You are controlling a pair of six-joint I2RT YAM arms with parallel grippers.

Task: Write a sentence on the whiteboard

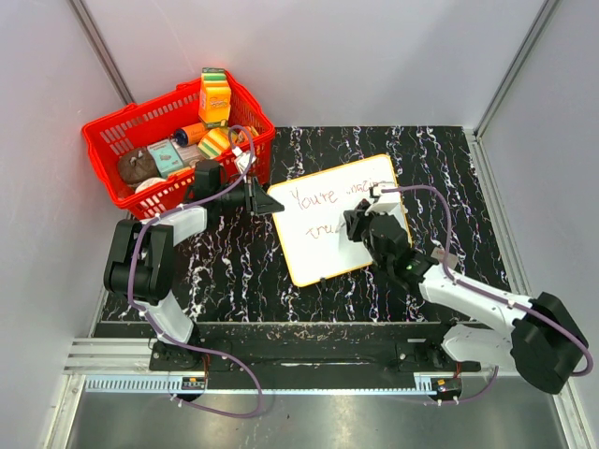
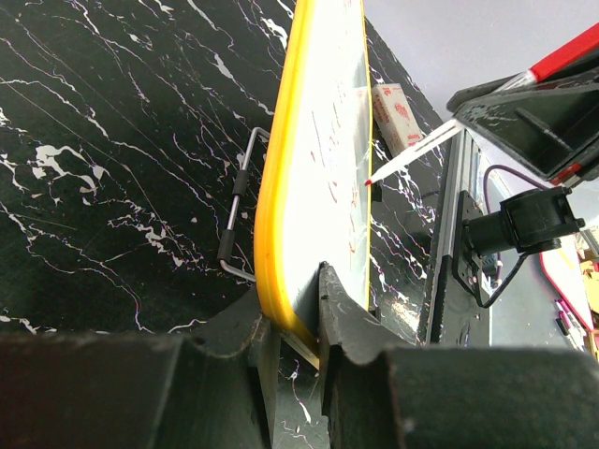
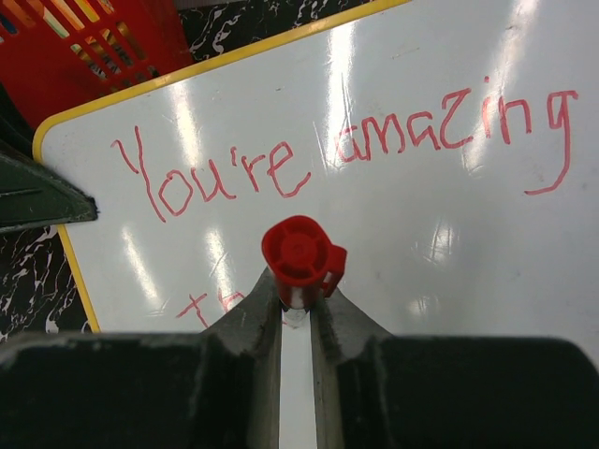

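Note:
The whiteboard (image 1: 318, 260), white with an orange-yellow rim, lies tilted on the black marbled table. The sentence (image 1: 314, 199) in red reads "You're amazing", with "tru" started on a second line. My left gripper (image 1: 271, 203) is shut on the board's left rim, which the left wrist view (image 2: 298, 316) shows edge-on. My right gripper (image 1: 360, 224) is shut on a red marker (image 3: 298, 254) and holds it almost level at the board. The marker tip (image 2: 372, 178) sits at the board surface by the second line. The lettering (image 3: 225, 178) is clear in the right wrist view.
A red basket (image 1: 110, 126) with a juice carton (image 1: 214, 98) and several other groceries stands at the back left, close behind my left arm. A small white block (image 2: 393, 112) lies by the board's right edge. A wire handle (image 2: 239, 210) lies beside the rim.

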